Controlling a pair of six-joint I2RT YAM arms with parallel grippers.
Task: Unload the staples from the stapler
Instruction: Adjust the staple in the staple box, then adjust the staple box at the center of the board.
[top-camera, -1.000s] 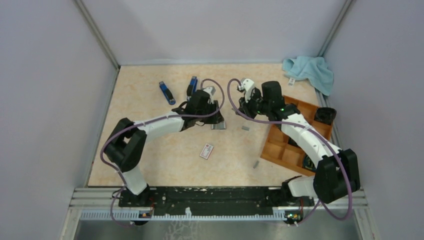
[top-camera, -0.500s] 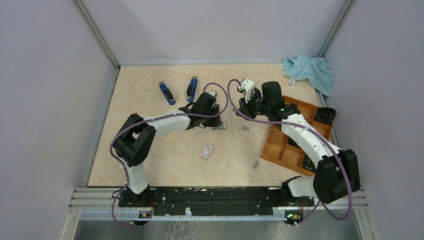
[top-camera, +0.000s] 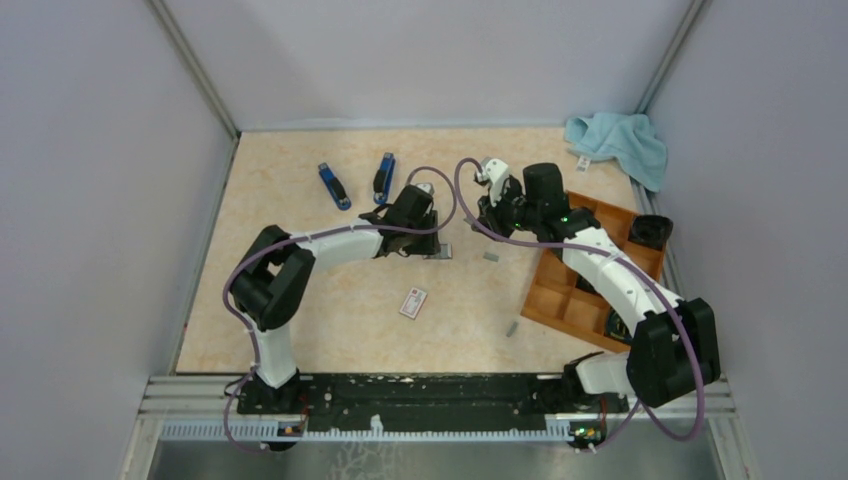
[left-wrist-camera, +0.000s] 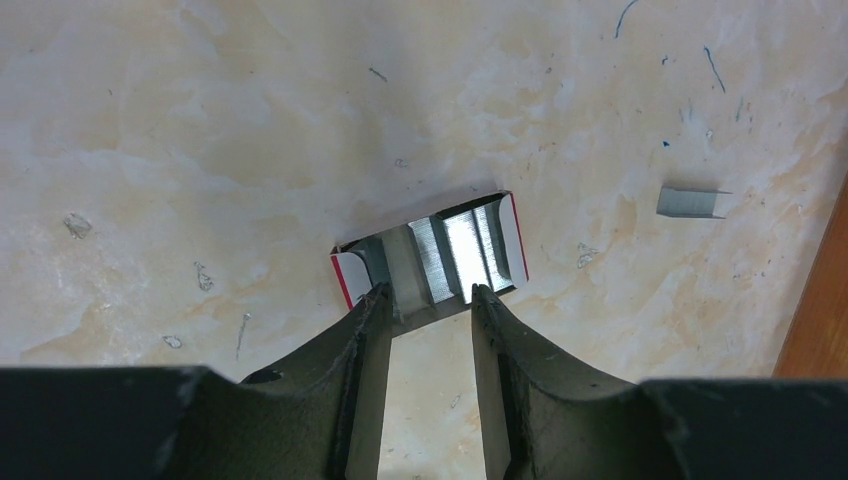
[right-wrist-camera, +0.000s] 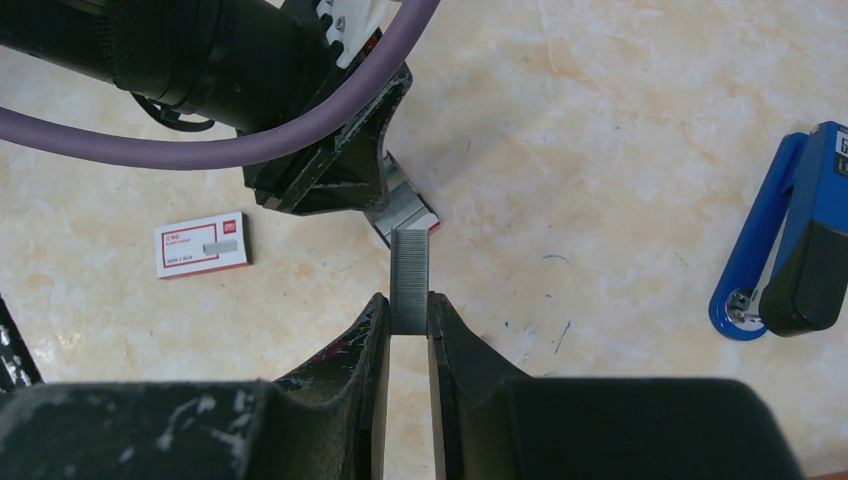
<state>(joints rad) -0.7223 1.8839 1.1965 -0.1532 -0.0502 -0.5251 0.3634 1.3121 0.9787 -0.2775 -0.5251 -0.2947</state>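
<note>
My right gripper (right-wrist-camera: 408, 305) is shut on a grey strip of staples (right-wrist-camera: 408, 280), holding it upright well above the table, behind and to the right of a small open box (right-wrist-camera: 408, 208). That box (left-wrist-camera: 430, 262) has white and red sides and more silvery strips inside. My left gripper (left-wrist-camera: 428, 300) is part open at the box's near grey lip, and the box's sides lie outside its fingers. From above, the left gripper (top-camera: 432, 240) and right gripper (top-camera: 483, 212) meet near mid-table. Two blue staplers (top-camera: 333, 185) (top-camera: 384, 172) lie behind them, and one stapler (right-wrist-camera: 790, 250) shows at the right of the right wrist view.
A closed white box with a red label (top-camera: 413, 302) lies in front of the left arm. Loose staple strips (top-camera: 491, 256) (top-camera: 511, 327) rest on the table. A wooden compartment tray (top-camera: 540, 280) stands at the right, with a blue cloth (top-camera: 620, 140) behind it.
The left arm has swung its elbow rightward, and its gripper has settled closer onto the open box. The right arm and its strip have not moved.
</note>
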